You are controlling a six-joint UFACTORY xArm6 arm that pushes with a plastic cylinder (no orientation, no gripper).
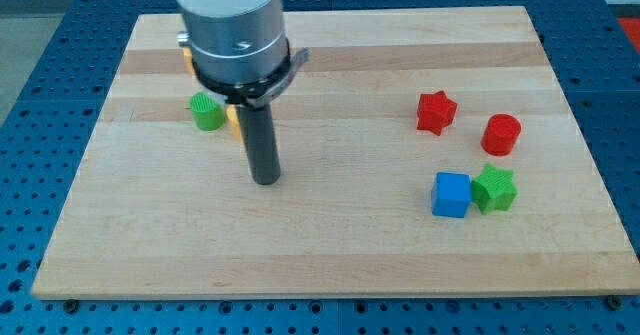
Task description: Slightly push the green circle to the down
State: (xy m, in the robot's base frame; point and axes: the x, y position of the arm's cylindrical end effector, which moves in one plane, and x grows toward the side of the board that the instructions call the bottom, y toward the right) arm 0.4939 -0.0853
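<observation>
The green circle (pixel 207 111) is a small green cylinder on the wooden board (pixel 330 245), at the view's left. My tip (pixel 265 180) rests on the board below and to the right of the green circle, apart from it. A yellow block (pixel 233 121) sits right beside the green circle on its right, mostly hidden behind the rod. Another yellow or orange piece (pixel 186 57) shows above it, mostly hidden by the arm's body.
At the view's right are a red star (pixel 436 112), a red cylinder (pixel 501 134), a blue cube (pixel 451 194) and a green star (pixel 494 188) touching the cube. The board's edges meet a blue perforated table.
</observation>
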